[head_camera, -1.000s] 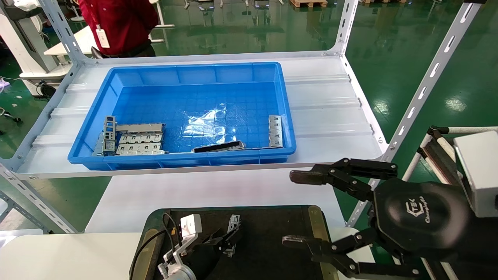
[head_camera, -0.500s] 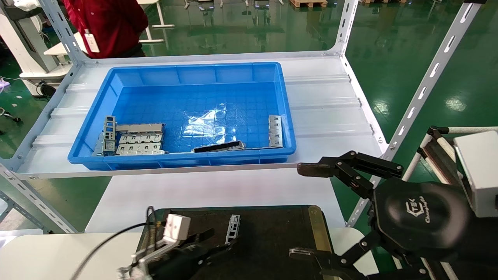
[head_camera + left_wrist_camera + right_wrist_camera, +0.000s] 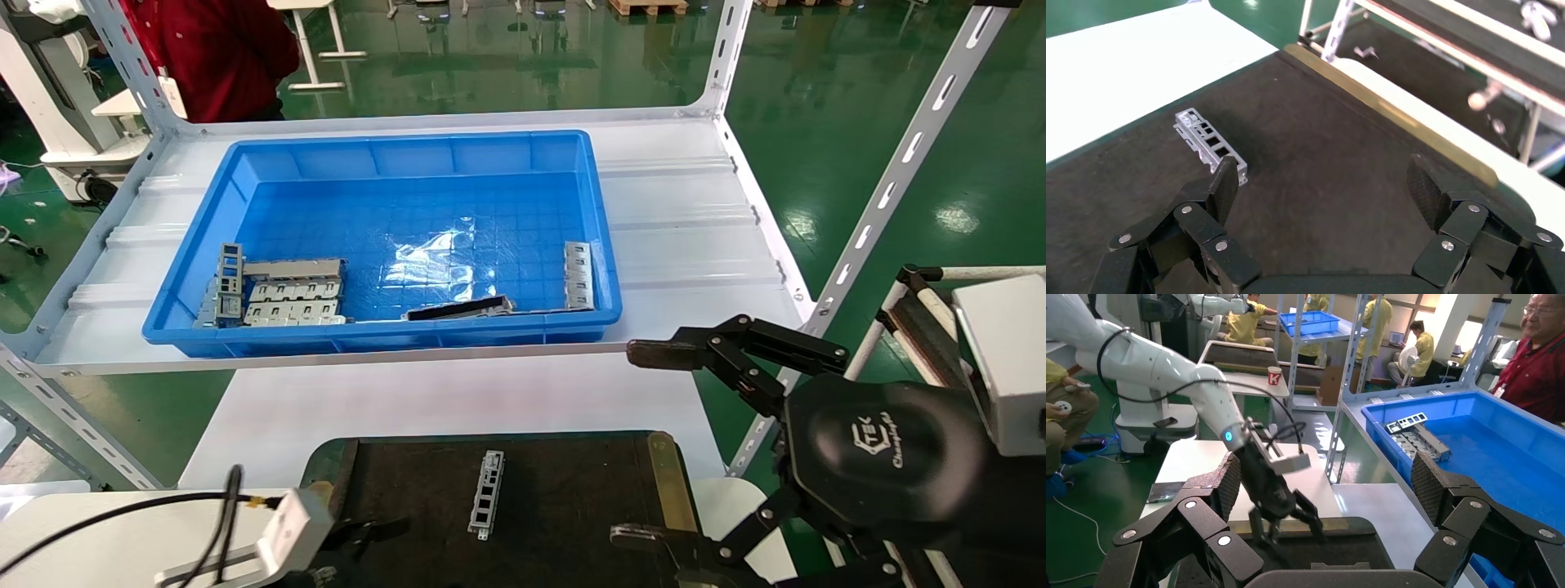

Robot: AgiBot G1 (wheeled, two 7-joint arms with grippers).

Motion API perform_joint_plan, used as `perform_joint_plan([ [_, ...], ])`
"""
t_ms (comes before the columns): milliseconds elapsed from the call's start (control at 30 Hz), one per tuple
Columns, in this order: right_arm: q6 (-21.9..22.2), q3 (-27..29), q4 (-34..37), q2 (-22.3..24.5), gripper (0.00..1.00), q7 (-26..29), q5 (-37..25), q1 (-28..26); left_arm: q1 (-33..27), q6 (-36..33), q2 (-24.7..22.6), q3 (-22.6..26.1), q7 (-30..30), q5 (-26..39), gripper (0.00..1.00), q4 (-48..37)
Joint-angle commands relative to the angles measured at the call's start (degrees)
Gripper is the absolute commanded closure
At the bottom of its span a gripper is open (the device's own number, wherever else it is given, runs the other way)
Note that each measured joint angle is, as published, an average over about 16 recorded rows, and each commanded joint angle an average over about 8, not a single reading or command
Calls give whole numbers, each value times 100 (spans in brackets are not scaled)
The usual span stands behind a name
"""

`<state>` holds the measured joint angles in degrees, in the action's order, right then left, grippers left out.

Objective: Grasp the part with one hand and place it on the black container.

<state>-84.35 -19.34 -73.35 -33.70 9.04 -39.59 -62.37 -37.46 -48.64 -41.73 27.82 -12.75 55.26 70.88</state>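
Note:
The part (image 3: pixel 486 494), a narrow silver bar with square holes, lies loose on the black container (image 3: pixel 572 506). It also shows in the left wrist view (image 3: pixel 1208 144), on the black surface (image 3: pixel 1321 122). My left gripper (image 3: pixel 1322 174) is open and empty, raised over the container's near-left corner, its tips to the left of the part and above it. My right gripper (image 3: pixel 637 445) is open and empty, held off the container's right edge.
The big blue bin (image 3: pixel 384 335) sits on the shelf behind. It holds stacked grey pieces (image 3: pixel 286 298), a dark flat strip (image 3: pixel 458 309) and another silver bar (image 3: pixel 578 275). A shelf post (image 3: pixel 891 180) stands at the right. A person in red stands at the back left.
My left gripper let go of the part and drew back up and to the left. The part now lies free on the black container. My right gripper opened wider.

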Motion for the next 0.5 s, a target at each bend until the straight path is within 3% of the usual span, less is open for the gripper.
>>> perform_joint_plan([
  [33,0,0,0,0,0,0,0,0,25,-272,185,-85,196,-83,0,28],
  [500,1,-2,0,1,0,-1,1,0,-35,-999,870,-333,466,-334,0,222],
])
